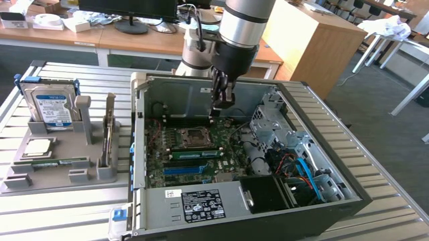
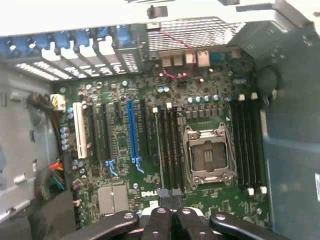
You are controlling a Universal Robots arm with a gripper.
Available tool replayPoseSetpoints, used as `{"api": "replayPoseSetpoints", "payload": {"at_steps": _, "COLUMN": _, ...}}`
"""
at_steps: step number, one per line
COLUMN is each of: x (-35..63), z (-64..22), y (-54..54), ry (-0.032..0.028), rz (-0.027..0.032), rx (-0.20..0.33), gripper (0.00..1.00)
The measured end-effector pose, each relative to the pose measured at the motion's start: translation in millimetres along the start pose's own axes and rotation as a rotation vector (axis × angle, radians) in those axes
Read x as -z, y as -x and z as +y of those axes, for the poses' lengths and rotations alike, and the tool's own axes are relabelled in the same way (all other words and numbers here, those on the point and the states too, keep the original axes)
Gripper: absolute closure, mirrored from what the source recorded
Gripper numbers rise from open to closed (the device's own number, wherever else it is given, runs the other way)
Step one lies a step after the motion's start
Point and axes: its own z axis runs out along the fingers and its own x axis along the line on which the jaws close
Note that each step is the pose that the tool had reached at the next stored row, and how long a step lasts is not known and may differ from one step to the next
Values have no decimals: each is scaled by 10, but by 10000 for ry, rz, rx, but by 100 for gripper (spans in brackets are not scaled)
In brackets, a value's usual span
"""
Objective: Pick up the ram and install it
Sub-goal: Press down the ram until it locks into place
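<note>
Ram [image 1: 194, 153] seated on edge in a motherboard [image 1: 157, 173] slot inside the opened computer case [image 1: 161, 201] on the slatted worktop [image 1: 60, 211], just behind the blue slot [image 1: 182, 170] and in front of the processor socket [image 1: 194, 134]. Beyond the socket, end effector [image 1: 223, 104] hanging above the board, fingers pressed together, gripping nothing. Farther back, wooden desks [image 1: 134, 40].

hard drive [image 1: 52, 106] upright in holder [image 1: 64, 170], case [image 1: 201, 211] beside
</note>
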Motion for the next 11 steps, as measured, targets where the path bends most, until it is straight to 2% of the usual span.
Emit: {"api": "replayPoseSetpoints", "payload": {"at_steps": 11, "x": -12, "z": 0, "y": 0, "ry": -30, "rz": -43, "rx": -1993, "gripper": 90}}
